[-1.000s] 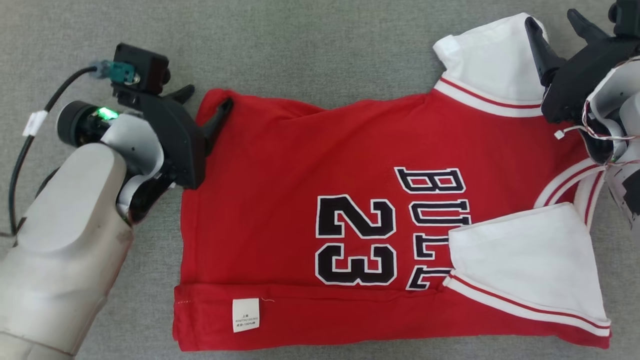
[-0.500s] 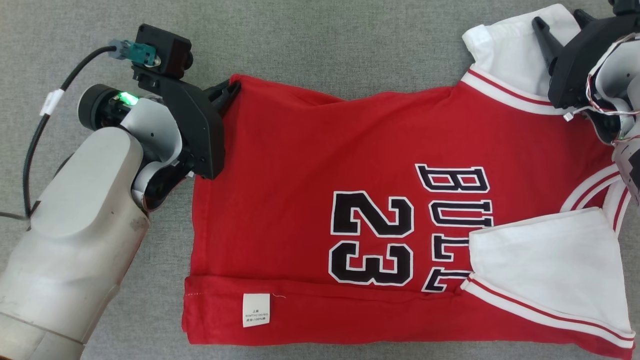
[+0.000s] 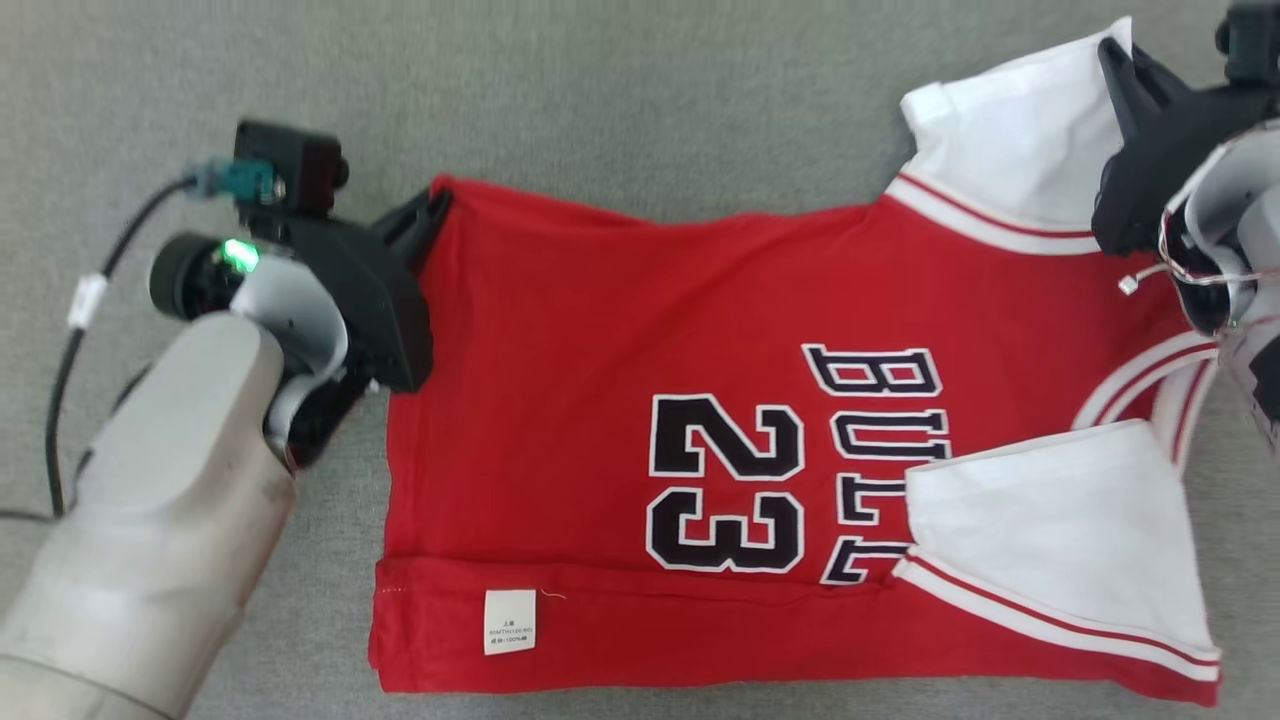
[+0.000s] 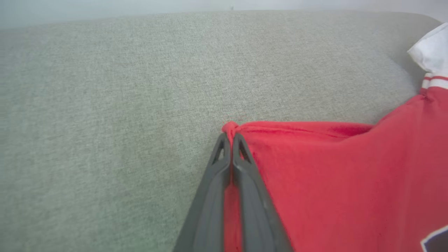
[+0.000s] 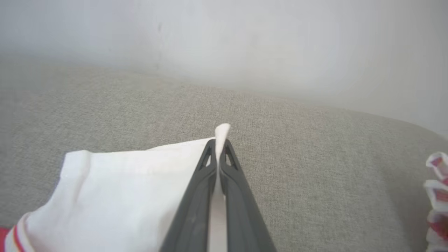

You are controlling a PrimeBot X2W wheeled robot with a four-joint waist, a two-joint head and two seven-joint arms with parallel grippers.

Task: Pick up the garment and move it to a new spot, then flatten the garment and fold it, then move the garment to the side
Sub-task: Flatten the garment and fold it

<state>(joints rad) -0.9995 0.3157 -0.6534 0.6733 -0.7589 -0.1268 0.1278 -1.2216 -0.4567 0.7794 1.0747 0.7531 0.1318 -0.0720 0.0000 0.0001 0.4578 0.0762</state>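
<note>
Garment [image 3: 560, 330] lettered "BULL" "23", left hand [image 4: 230, 135] pinching its corner, right hand [image 5: 218, 141] pinching sleeve [image 5: 122, 182].

The garment [image 3: 620, 330] lies across the frame's centre and right on the fabric surface [image 3: 640, 100]; left gripper [image 3: 437, 203] at its upper-left corner; right gripper [image 3: 1122, 60] at its upper-right sleeve.

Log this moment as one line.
left pincer shut on jersey corner | right pincer shut on white sleeve | jersey lying on grey surface

Grey fabric surface [image 3: 640, 100], pale wall [image 5: 224, 35] (place unclear)
</note>
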